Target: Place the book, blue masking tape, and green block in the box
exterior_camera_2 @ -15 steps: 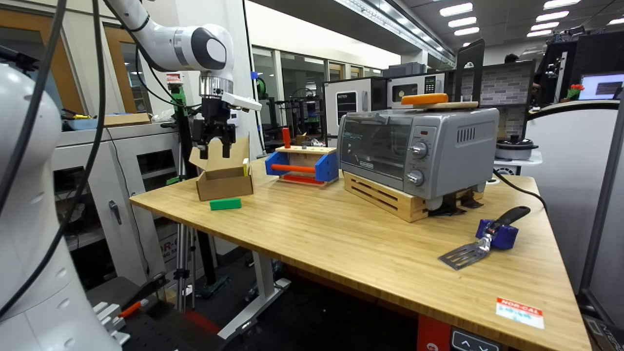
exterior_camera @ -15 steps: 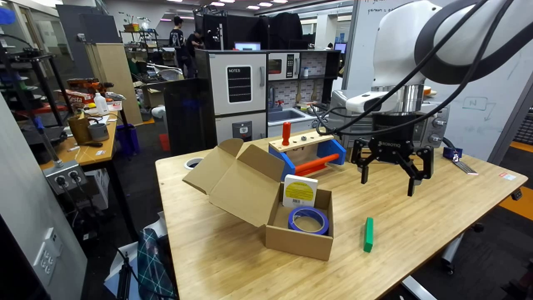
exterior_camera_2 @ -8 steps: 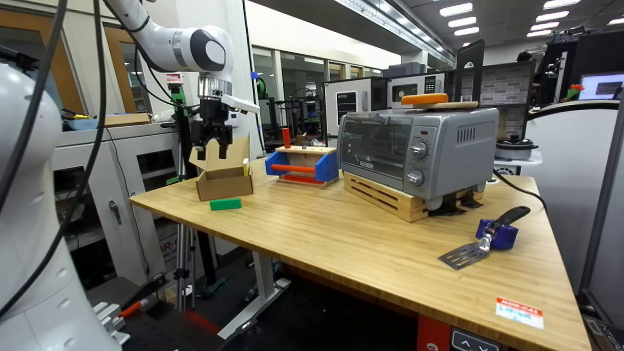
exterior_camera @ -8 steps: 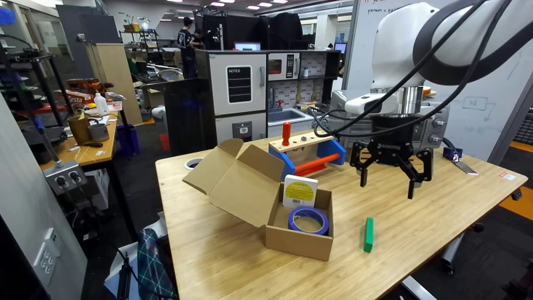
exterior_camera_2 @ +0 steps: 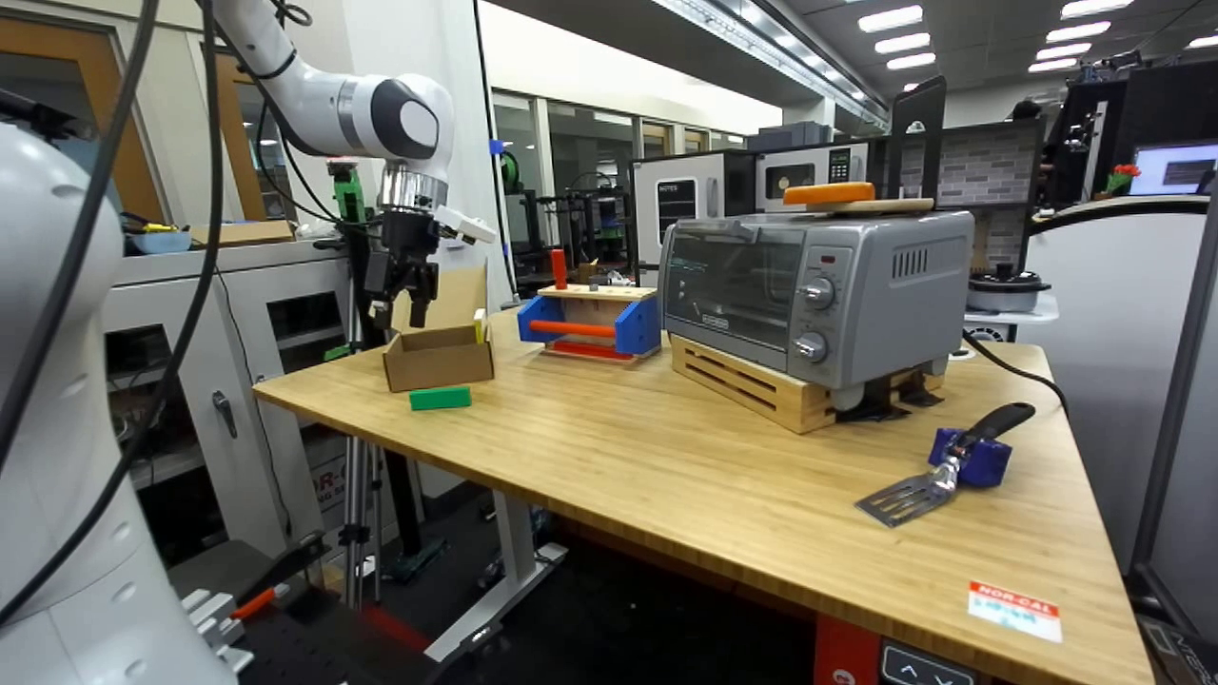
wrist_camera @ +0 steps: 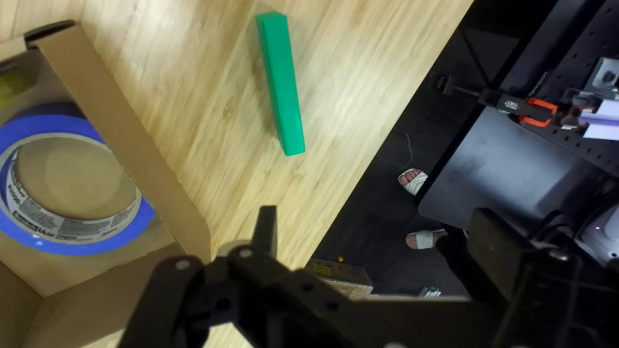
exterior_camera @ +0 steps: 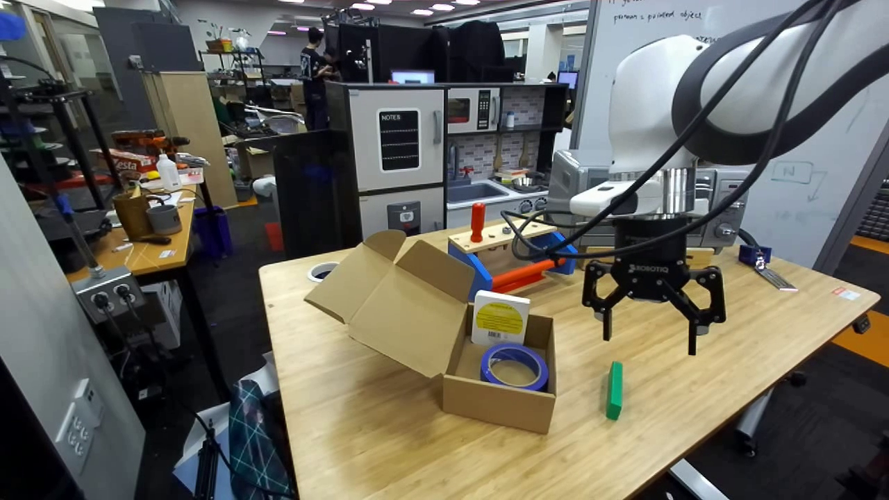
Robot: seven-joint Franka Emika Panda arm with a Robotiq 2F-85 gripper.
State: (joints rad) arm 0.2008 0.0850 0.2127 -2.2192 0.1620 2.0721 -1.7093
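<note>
Wrist view: from left to right, the blue masking tape [wrist_camera: 53,124], one wall of the box [wrist_camera: 123,130] and the green block [wrist_camera: 281,84], its long axis steep, the lower end a little to the right; the wall slants more.
Flaps [exterior_camera: 413,316]: spread to the left in an exterior view.
Box: standing open on the desk [exterior_camera: 375,430].
Book [exterior_camera: 500,318]: upright inside the box, its yellow-and-white cover facing that camera, too squarish for a clear long axis.
Blue masking tape: also inside, nearer than the book, hollow turned upward; cannot tell whether it lies fully flat.
Green block [exterior_camera: 615,391]: lying lengthwise on the desk, outside the box, near its wall yet apart; pointing from far to near in an exterior view, while the green block [exterior_camera_2: 441,398] runs crosswise in an exterior view.
Gripper [exterior_camera: 650,346]: above the desk, a little right of the green block, released, jaws wide apart and pointing down.
</note>
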